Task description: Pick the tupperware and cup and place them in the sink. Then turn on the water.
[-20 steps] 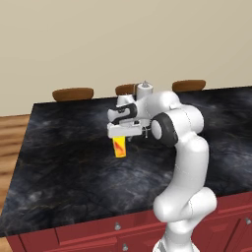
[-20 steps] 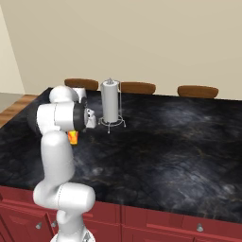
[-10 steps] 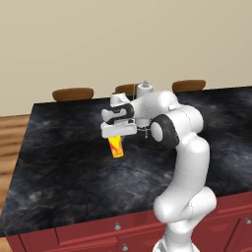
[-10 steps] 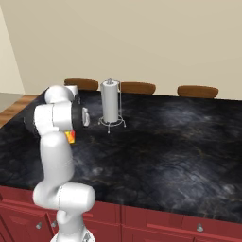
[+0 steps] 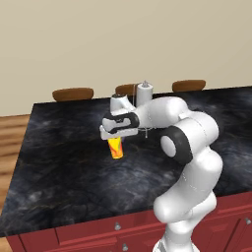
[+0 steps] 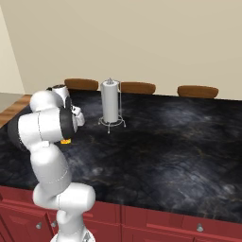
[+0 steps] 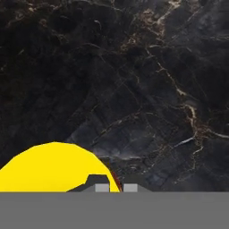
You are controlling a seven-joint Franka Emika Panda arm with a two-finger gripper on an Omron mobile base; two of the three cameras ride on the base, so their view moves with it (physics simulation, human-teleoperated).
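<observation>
Above the dark counter, left of the towel holder, the gripper grips the cup; the cup hangs upright from it, clear of the stone. Hand view: yellow cup rim fills the lower left, bare marble beyond. Right of the holder, open counter; three brown chair backs along the far edge. No sink or tupperware visible from here, so I judge this a carry leg. To do it well: keep the cup level and well above the counter, swing wide of the holder, hold the grip firm until the cup is over a basin.
</observation>
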